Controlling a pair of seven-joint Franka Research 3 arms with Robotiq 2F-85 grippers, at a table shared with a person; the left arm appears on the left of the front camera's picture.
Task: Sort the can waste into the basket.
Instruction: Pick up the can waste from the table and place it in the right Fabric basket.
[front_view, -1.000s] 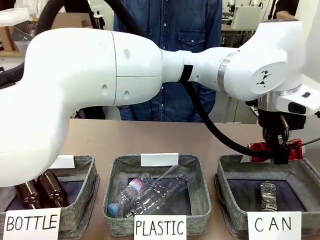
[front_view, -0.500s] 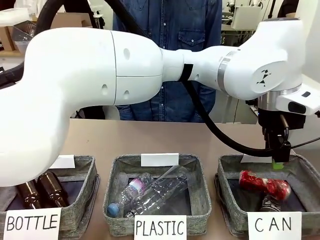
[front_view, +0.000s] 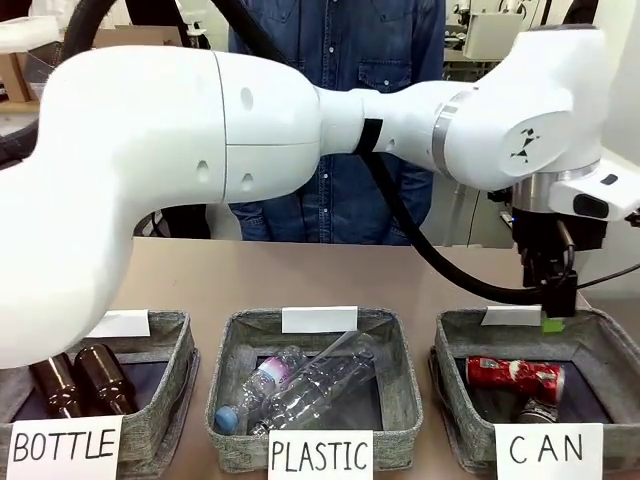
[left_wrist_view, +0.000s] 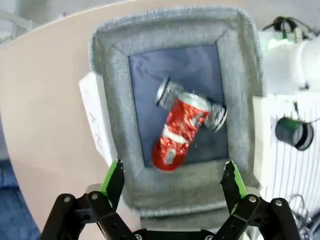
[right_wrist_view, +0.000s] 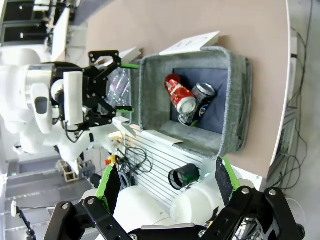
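Tan tabletop (front_view: 300, 275) carries three grey baskets along the near edge; the CAN basket (front_view: 610, 345) at right holds the red can (front_view: 512, 376) lying over the silvery can (front_view: 537, 409). Left gripper (front_view: 555, 312) hangs above its far rim. Left wrist view: left gripper (left_wrist_view: 174, 181) jaws spread wide, empty — both cans below. Right wrist view: right gripper (right_wrist_view: 165, 182) jaws wide open, empty.

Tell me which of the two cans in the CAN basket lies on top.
The red can lies on top, slanted across the silvery-grey can, whose ends stick out from under it, inside the CAN basket. The left gripper hangs open above.
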